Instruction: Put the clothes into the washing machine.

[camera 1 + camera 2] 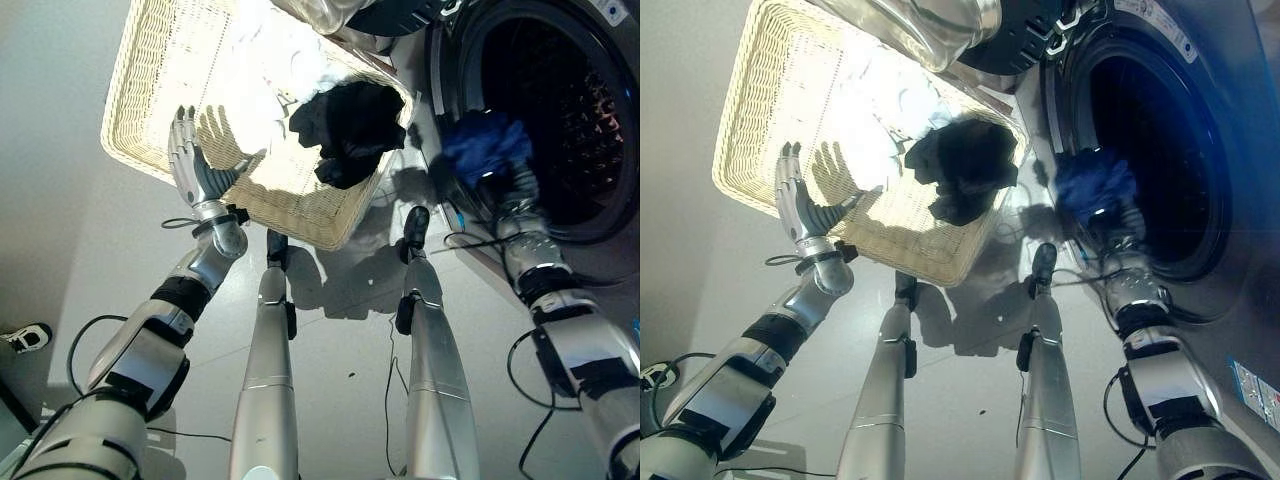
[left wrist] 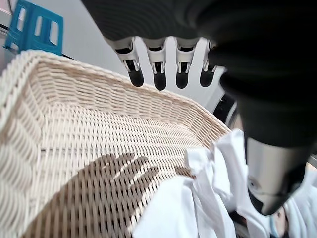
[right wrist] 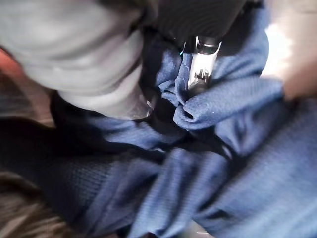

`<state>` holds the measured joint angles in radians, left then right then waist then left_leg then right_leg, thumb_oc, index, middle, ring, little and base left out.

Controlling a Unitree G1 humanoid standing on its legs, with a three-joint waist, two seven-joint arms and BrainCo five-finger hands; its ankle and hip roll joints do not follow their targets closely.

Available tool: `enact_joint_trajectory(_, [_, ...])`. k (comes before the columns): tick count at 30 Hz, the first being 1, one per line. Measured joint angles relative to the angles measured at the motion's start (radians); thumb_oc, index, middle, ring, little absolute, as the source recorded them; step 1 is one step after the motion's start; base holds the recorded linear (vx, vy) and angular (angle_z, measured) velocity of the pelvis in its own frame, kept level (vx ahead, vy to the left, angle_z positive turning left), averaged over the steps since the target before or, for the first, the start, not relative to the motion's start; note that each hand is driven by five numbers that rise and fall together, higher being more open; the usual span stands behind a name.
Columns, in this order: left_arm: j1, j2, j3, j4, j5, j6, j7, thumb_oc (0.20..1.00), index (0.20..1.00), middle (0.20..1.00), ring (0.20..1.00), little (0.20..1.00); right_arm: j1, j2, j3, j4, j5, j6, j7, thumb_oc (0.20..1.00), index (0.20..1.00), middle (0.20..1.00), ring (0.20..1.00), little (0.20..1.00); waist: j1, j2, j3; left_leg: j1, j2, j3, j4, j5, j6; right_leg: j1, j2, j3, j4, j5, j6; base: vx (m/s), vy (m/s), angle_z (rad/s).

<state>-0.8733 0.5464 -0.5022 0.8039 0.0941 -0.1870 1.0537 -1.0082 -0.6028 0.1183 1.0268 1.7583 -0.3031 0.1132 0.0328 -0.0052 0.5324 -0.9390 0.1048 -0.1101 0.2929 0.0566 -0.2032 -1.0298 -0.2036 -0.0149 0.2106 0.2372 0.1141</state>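
The right hand [image 1: 497, 178] is at the front of the washing machine [image 1: 600, 215], on the right of the scene, just at the round door opening [image 1: 560, 110]. It holds a blue garment [image 1: 485, 142]; in the right wrist view the blue knit cloth [image 3: 233, 144] is bunched all around the hand and one silver finger [image 3: 200, 69] is pressed into a fold, so the hand is closed on it. The garment is at the near-left edge of the opening. I cannot tell if part of it is already inside the drum.

The left hand [image 1: 192, 160] is over the wicker basket [image 1: 150, 90], which stands on the floor to the left of the machine. Its fingers [image 2: 159, 77] are straight and spread wide, holding nothing, above the near-left part of the basket floor, w/ its shadow on the weave just beside it.

In the basket there are 2 more pieces: a black garment [image 1: 348, 128] heaped in the right corner, close to the machine, and white clothes [image 1: 270, 60] further back, approx. in the middle. The left wrist view shows the white cloth [image 2: 208, 198] crumpled near the thumb side of the hand, not touching the fingers.
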Motion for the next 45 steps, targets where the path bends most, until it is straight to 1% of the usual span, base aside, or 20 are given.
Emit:
enact_joint_trajectory(1, [0.007,0.008,0.000,-0.001,0.000,-0.005,0.000,1.000,1.000,1.000,1.000,1.000,-0.022,-0.020,-0.018,-0.014,0.005,-0.077,-0.039,0.200,0.200,0.200,0.200,0.200,0.010,0.000,0.000,-0.006,0.005,-0.001,0.009,-0.004,-0.002,0.000,0.007,0.001,-0.007,0.001,0.003,0.01,-0.035,-0.09])
enact_joint_trajectory(5, [0.057,0.059,0.002,-0.007,-0.001,-0.023,-0.001,1.000,1.000,1.000,1.000,1.000,-0.029,-0.045,-0.076,-0.156,-0.009,-0.288,-0.183,0.200,0.200,0.200,0.200,0.200,0.010,-0.002,0.001,-0.029,0.017,-0.008,0.040,-0.019,-0.007,-0.001,0.024,0.001,-0.024,0.010,-0.004,0.01,-0.028,-0.07])
enact_joint_trajectory(7, [0.074,0.080,0.007,-0.005,-0.004,-0.025,-0.006,1.000,1.000,1.000,1.000,1.000,-0.022,-0.050,-0.095,-0.188,-0.029,-0.327,-0.228,0.200,0.200,0.200,0.200,0.200,0.009,-0.005,0.003,-0.037,0.017,-0.008,0.053,-0.024,-0.006,-0.001,0.025,0.002,-0.027,0.016,0.001,0.00,0.000,-0.02])
enact_joint_trajectory(8, [0.077,0.093,0.008,-0.004,-0.016,-0.025,-0.014,1.000,1.000,1.000,1.000,1.000,-0.014,-0.049,-0.105,-0.196,-0.062,-0.330,-0.256,0.272,0.272,0.272,0.272,0.272,0.010,-0.007,0.004,-0.045,0.017,-0.008,0.062,-0.029,-0.004,-0.001,0.025,0.003,-0.033,0.019,0.003,0.00,0.000,0.00])
enact_joint_trajectory(9, [0.076,0.102,0.010,-0.003,-0.026,-0.025,-0.016,1.000,1.000,1.000,1.000,1.000,-0.011,-0.050,-0.107,-0.197,-0.085,-0.330,-0.272,0.545,0.545,0.545,0.545,0.545,0.009,-0.008,0.004,-0.053,0.017,-0.008,0.074,-0.036,-0.002,-0.002,0.026,0.003,-0.039,0.025,0.003,-0.01,0.013,-0.04])
enact_joint_trajectory(10, [0.069,0.110,0.014,0.004,-0.032,-0.025,-0.028,1.000,1.000,1.000,1.000,1.000,-0.009,-0.050,-0.107,-0.197,-0.106,-0.329,-0.280,0.868,0.868,0.868,0.868,0.868,0.007,-0.013,0.007,-0.061,0.016,-0.008,0.091,-0.045,0.000,-0.002,0.025,0.004,-0.041,0.031,0.001,-0.01,0.010,-0.04])
enact_joint_trajectory(11, [0.063,0.114,0.014,0.007,-0.032,-0.025,-0.035,1.000,1.000,1.000,1.000,1.000,-0.009,-0.050,-0.107,-0.196,-0.114,-0.328,-0.280,1.000,1.000,1.000,1.000,1.000,0.005,-0.014,0.007,-0.066,0.016,-0.009,0.100,-0.050,0.001,-0.002,0.026,0.004,-0.041,0.031,0.002,0.01,0.000,-0.05])
enact_joint_trajectory(14, [0.035,0.129,0.014,0.017,-0.033,-0.035,-0.066,1.000,1.000,1.000,1.000,1.000,-0.012,-0.051,-0.107,-0.186,-0.147,-0.301,-0.268,1.000,1.000,1.000,1.000,1.000,0.003,-0.024,0.012,-0.074,0.016,-0.010,0.131,-0.067,0.002,0.002,0.026,0.005,-0.039,0.034,0.005,0.01,-0.030,-0.04])
enact_joint_trajectory(17, [-0.007,0.125,0.010,0.046,-0.030,-0.040,-0.089,1.000,1.000,1.000,1.000,1.000,-0.047,-0.051,-0.065,-0.058,-0.267,-0.200,-0.311,1.000,1.000,1.000,1.000,1.000,0.006,-0.026,0.012,-0.068,0.014,-0.018,0.142,-0.071,0.001,0.018,0.026,0.001,-0.039,0.034,0.005,0.01,-0.023,0.01])
enact_joint_trajectory(19, [-0.030,0.130,0.001,0.046,-0.029,-0.038,-0.093,1.000,1.000,1.000,1.000,1.000,-0.081,-0.081,0.032,0.026,-0.506,-0.104,-0.423,1.000,1.000,1.000,1.000,1.000,0.006,-0.029,0.011,-0.069,0.011,-0.030,0.148,-0.074,0.006,0.024,0.025,-0.002,-0.040,0.034,0.006,-0.01,-0.015,0.04])
enact_joint_trajectory(20, [-0.047,0.132,-0.021,0.048,-0.030,-0.032,-0.093,1.000,1.000,1.000,1.000,1.000,-0.109,-0.097,0.130,0.080,-0.652,-0.026,-0.510,1.000,1.000,1.000,1.000,1.000,0.006,-0.033,0.011,-0.071,0.010,-0.035,0.150,-0.074,0.006,0.027,0.025,-0.005,-0.043,0.033,0.007,-0.01,-0.043,0.04])
enact_joint_trajectory(21, [-0.052,0.132,-0.030,0.047,-0.029,-0.032,-0.094,1.000,1.000,1.000,1.000,1.000,-0.118,-0.107,0.157,0.096,-0.717,0.011,-0.540,1.000,1.000,1.000,1.000,1.000,0.007,-0.034,0.010,-0.072,0.009,-0.036,0.150,-0.074,0.006,0.027,0.025,-0.005,-0.044,0.028,0.009,-0.01,-0.053,0.06])
enact_joint_trajectory(22, [-0.066,0.132,-0.050,0.053,-0.029,-0.029,-0.094,1.000,1.000,1.000,1.000,1.000,-0.165,-0.120,0.238,0.170,-0.831,0.081,-0.597,1.000,1.000,1.000,1.000,1.000,0.009,-0.037,0.009,-0.080,0.006,-0.048,0.150,-0.073,0.006,0.027,0.026,-0.009,-0.047,0.027,0.009,-0.01,-0.059,0.06])
enact_joint_trajectory(23, [-0.074,0.131,-0.061,0.055,-0.029,-0.025,-0.094,1.000,1.000,1.000,1.000,1.000,-0.176,-0.119,0.257,0.194,-0.853,0.099,-0.617,1.000,1.000,1.000,1.000,1.000,0.007,-0.037,0.009,-0.084,0.002,-0.057,0.152,-0.073,0.006,0.027,0.026,-0.011,-0.051,0.027,0.009,-0.01,-0.039,0.09])
enact_joint_trajectory(27, [-0.111,0.131,-0.114,0.063,-0.022,-0.006,-0.111,1.000,1.000,1.000,1.000,1.000,-0.219,-0.148,0.399,0.217,-1.099,0.321,-0.748,1.000,1.000,1.000,1.000,1.000,-0.001,-0.040,0.009,-0.110,-0.007,-0.073,0.149,-0.068,0.006,0.021,0.025,-0.013,-0.072,0.030,0.013,-0.02,-0.020,0.06])
enact_joint_trajectory(30, [-0.139,0.135,-0.129,0.088,0.005,0.019,-0.120,1.000,1.000,1.000,1.000,1.000,-0.294,-0.166,0.435,0.191,-1.215,0.395,-0.805,1.000,1.000,1.000,1.000,1.000,-0.002,-0.039,0.009,-0.110,-0.007,-0.082,0.139,-0.066,0.004,0.018,0.026,-0.019,-0.072,0.036,0.018,-0.02,0.021,0.05])
enact_joint_trajectory(33, [-0.190,0.135,-0.183,0.120,0.018,0.049,-0.127,1.000,1.000,1.000,1.000,1.000,-0.366,-0.170,0.460,0.134,-1.328,0.419,-0.852,1.000,1.000,1.000,1.000,1.000,-0.001,-0.041,0.008,-0.110,-0.005,-0.082,0.123,-0.057,-0.005,0.012,0.026,-0.022,-0.071,0.043,0.012,-0.02,0.050,0.02])
enact_joint_trajectory(37, [-0.276,0.134,-0.232,0.169,0.095,0.089,-0.133,1.000,1.000,1.000,1.000,1.000,-0.386,-0.160,0.483,0.070,-1.434,0.408,-0.890,1.000,1.000,1.000,1.000,1.000,0.005,-0.041,0.008,-0.106,-0.006,-0.080,0.115,-0.057,-0.005,0.011,0.024,-0.026,-0.071,0.041,0.010,-0.02,0.070,0.00])
enact_joint_trajectory(40, [-0.341,0.134,-0.289,0.234,0.131,0.113,-0.139,1.000,1.000,1.000,1.000,1.000,-0.366,-0.117,0.489,0.055,-1.517,0.368,-0.926,1.000,1.000,1.000,1.000,1.000,-0.001,-0.041,0.008,-0.102,-0.009,-0.069,0.107,-0.052,0.000,0.006,0.018,-0.024,-0.068,0.041,0.010,-0.02,0.087,0.01])
enact_joint_trajectory(45, [-0.362,0.110,-0.304,0.275,0.139,0.122,-0.138,1.000,1.000,1.000,1.000,1.000,-0.308,-0.072,0.488,0.032,-1.592,0.323,-0.942,1.000,1.000,1.000,1.000,1.000,-0.033,-0.041,0.007,-0.103,-0.022,-0.054,0.072,-0.036,0.009,-0.020,0.004,-0.011,-0.066,0.035,0.017,-0.02,0.062,0.04])
